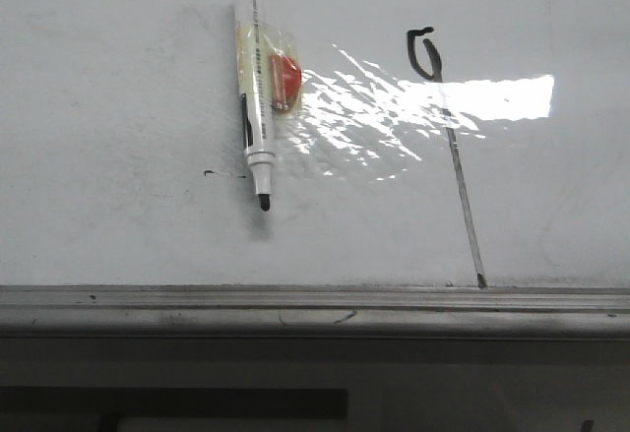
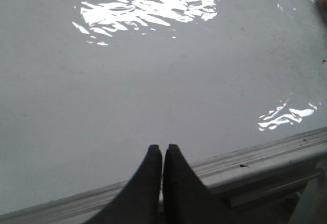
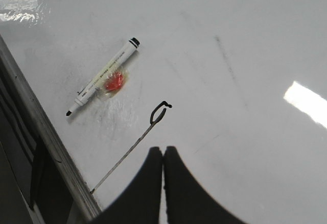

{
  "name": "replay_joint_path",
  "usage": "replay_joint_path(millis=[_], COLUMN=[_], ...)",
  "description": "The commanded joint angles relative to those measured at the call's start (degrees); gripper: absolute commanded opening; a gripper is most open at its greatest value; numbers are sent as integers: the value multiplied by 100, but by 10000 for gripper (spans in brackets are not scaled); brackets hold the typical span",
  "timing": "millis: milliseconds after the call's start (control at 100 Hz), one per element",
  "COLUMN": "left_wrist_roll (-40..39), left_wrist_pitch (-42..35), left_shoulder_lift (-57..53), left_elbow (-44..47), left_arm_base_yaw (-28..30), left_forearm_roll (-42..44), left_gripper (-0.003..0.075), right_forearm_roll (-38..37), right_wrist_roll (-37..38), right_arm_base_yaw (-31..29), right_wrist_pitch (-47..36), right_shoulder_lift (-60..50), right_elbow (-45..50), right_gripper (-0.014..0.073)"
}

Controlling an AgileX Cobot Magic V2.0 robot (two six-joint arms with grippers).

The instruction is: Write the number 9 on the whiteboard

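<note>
The number 9 (image 1: pixel 426 54) is drawn in black on the whiteboard (image 1: pixel 118 107): a small loop with a long thin tail running down to the grey bottom rail (image 1: pixel 295 309). It also shows in the right wrist view (image 3: pixel 157 115). A white marker (image 1: pixel 253 88) with a black tip lies on the board left of the 9, with a red piece taped to it; it also shows in the right wrist view (image 3: pixel 102 77). My right gripper (image 3: pixel 163 150) is shut and empty, close to the 9's tail. My left gripper (image 2: pixel 163 147) is shut and empty over the whiteboard (image 2: pixel 153 81) near the rail.
A tiny black dash mark (image 1: pixel 210 173) sits left of the marker tip. Glare patches (image 1: pixel 394 107) cover the board's middle. A faint grey smudge line (image 3: pixel 225 55) crosses the board in the right wrist view. Below the rail is a dark edge (image 1: pixel 295 393).
</note>
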Motion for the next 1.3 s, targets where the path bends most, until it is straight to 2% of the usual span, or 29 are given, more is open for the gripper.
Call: replay_joint_path(millis=[0,170,870,940,990,1070,1150,1290], left_wrist_roll=[-228,-263,-263,-263,-263,-263,-263,-263], left_wrist_pitch=[-80,22,22,22,22,22,22,22], left_shoulder_lift=[-163,-163,-163,-163,-163,-163,-163,-163], left_elbow=[112,112,112,112,112,112,112,112], left_arm_base_yaw=[13,13,13,13,13,13,13,13], left_forearm_roll=[-7,285,279,279,279,279,279,279], left_gripper=[-20,-20,-20,-20,-20,-20,-20,-20], right_forearm_roll=[-177,-177,-209,-351,-288,-111,139,1335], right_wrist_roll=[-8,-8,-8,70,507,1084,1140,1140], right_arm_base_yaw=[-24,-24,-68,-327,-666,-1266,-1934,-2972], right_wrist_pitch=[-356,-352,-340,-336,-490,-1051,-1715,-2758], right_shoulder_lift=[54,54,-38,-147,-264,-534,-821,-1302], right_elbow=[-146,-146,-39,198,442,1031,1637,2953], right_gripper=[-34,-34,-34,-34,-34,-34,-34,-34])
